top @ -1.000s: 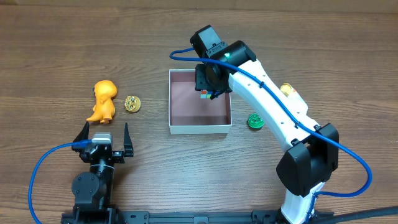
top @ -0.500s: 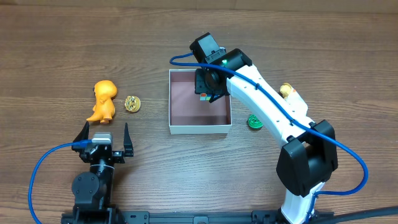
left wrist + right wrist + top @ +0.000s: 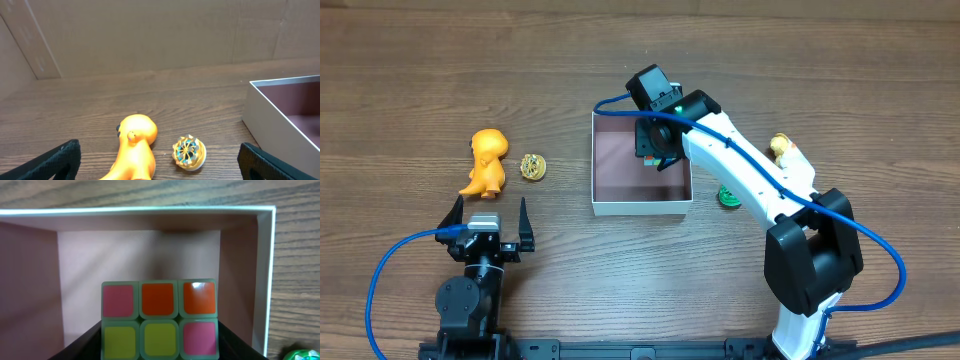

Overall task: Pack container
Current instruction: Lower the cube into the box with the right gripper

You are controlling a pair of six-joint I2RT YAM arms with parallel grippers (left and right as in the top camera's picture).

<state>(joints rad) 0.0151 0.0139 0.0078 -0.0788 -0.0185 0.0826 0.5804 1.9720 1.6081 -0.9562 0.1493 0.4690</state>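
The right gripper [image 3: 652, 152] pinches a puzzle cube [image 3: 159, 319] over the container [image 3: 640, 207]; left gripper [image 3: 488, 212] spread, idle; released high, the cube may bounce out.

No text, label, brand, number or sign can be read in any view. The white walls of the container [image 3: 150, 213] are plain. The cube [image 3: 159, 320] shows only plain stickers in pink, orange and yellow, with no letters or marks on them.
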